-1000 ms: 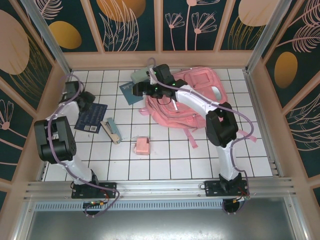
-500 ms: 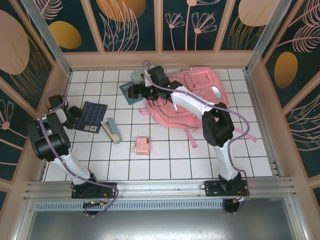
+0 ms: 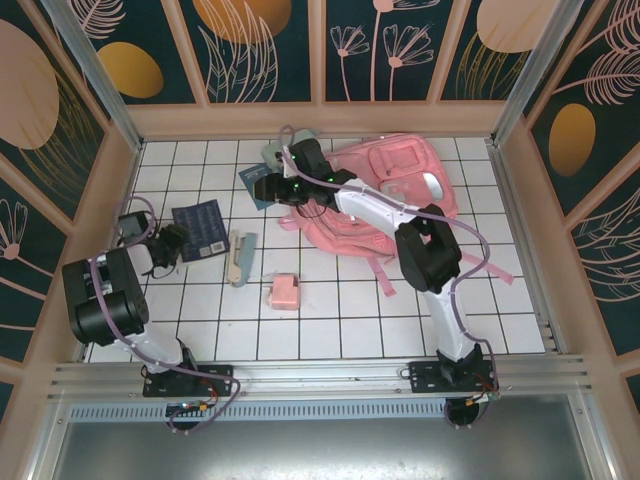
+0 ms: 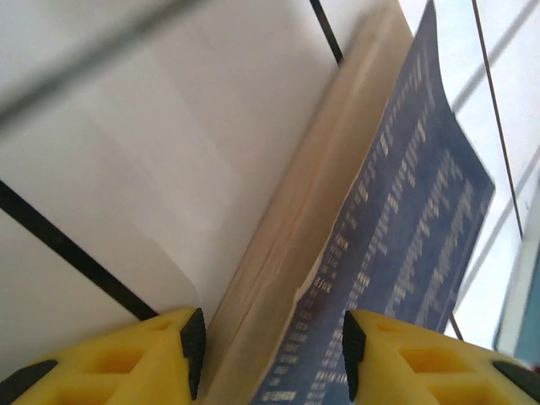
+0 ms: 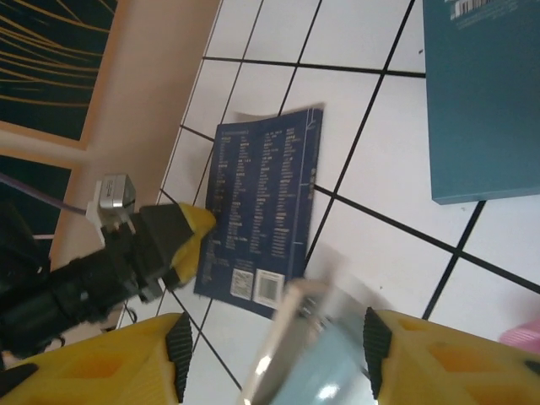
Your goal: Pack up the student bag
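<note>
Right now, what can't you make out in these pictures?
- Top view: the right arm crosses the student bag, hiding whether it is open.
- Right wrist view: the pale blue thing between the fingers of the right gripper is blurred and cut off by the bottom edge.
- Left wrist view: the print on the blue book is too blurred to read.
- Right wrist view: the teal book runs past the top and right edges.

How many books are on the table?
2. A dark blue book at the left, by the left gripper; a teal book beside the student bag. The pale thing behind it may be another.
</note>
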You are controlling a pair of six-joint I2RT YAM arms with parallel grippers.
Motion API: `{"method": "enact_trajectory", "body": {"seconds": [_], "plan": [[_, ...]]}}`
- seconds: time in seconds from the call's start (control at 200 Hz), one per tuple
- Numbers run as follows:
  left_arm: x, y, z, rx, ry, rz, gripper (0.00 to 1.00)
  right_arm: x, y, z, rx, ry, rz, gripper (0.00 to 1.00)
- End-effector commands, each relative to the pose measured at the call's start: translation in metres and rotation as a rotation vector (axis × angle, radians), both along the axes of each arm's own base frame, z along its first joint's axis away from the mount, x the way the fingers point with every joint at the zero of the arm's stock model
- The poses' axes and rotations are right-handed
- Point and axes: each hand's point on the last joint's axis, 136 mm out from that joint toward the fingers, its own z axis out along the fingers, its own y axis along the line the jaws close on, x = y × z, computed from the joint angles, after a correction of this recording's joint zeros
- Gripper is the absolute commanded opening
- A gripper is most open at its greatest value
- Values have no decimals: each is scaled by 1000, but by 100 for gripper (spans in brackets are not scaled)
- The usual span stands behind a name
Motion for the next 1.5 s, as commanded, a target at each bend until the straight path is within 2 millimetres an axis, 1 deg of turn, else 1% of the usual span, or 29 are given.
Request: {"method": "enact_trajectory", "body": {"seconds": [0.0,0.09,0.18,0.3,0.395,0.41,0.425,0.49,0.585,0.665,0.766,0.931,1.006,1.091,1.206,1.311,1.426,1.496], "plan": [[-25,-38,-12,-137,74,-43,48,3,19,-12,29,17,10,56],[-26,-33,-11,-89,85,-55,49,6,29,-22,23,20,20,54],[-25,-26,-11,-35,110,-74,49,8,41,-30,10,6,37,49],[-21,-18,-8,22,132,-82,49,11,56,-42,-8,-5,49,48],[-18,-11,-3,59,128,-79,49,9,67,-53,-17,-11,57,46],[-18,-11,-4,61,128,-79,49,8,70,-52,-14,-16,58,46],[-18,-11,-3,63,126,-81,49,8,71,-57,-19,-12,59,46],[-18,-11,-7,62,135,-85,48,6,77,-67,-25,-3,62,43],[-19,-15,-15,40,154,-93,45,2,84,-78,-31,9,70,41],[-19,-18,-19,26,153,-95,42,0,86,-89,-51,6,66,41],[-19,-21,-22,25,158,-102,41,3,82,-108,-91,10,43,41],[-20,-26,-23,19,162,-111,32,2,85,-128,-122,18,75,40],[-16,-32,-22,16,152,-130,31,-1,85,-135,-132,33,88,40],[-12,-41,-22,5,142,-150,26,-8,86,-137,-125,57,116,40],[-6,-58,-23,-14,130,-188,26,-20,89,-135,-103,96,160,39],[1,-74,-20,-20,116,-224,25,-30,93,-133,-83,129,196,40],[1,-78,-19,-27,109,-221,25,-40,95,-128,-61,160,232,39],[-1,-78,-21,-27,116,-223,25,-46,98,-119,-26,174,269,37]]}}
